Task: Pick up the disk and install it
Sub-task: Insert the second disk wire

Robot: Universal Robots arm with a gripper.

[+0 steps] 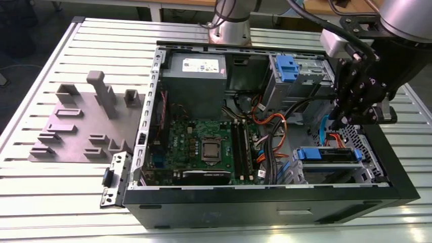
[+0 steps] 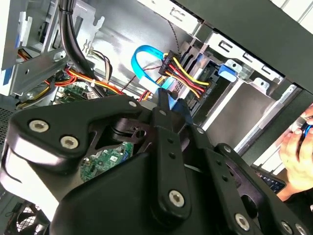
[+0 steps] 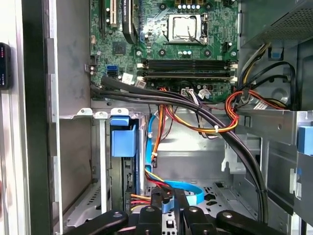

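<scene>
Over to the open computer case [image 1: 270, 195] on the slatted table [image 1: 60, 202]. Hangs at the exterior view's right end of the case, the gripper [image 1: 341, 121], low over the drive cage. Jaws drawn close together in both wrist views, pinching the end of the blue cable [image 3: 188, 188]. Sits already in the cage at the near right corner, the disk [image 1: 327, 154], blue frame showing, just below the gripper and not touching it. Left of that, the motherboard [image 1: 202, 147] under a tangle of wires. In the second wrist view, a person's hand [image 2: 298, 152] beyond the case wall.
</scene>
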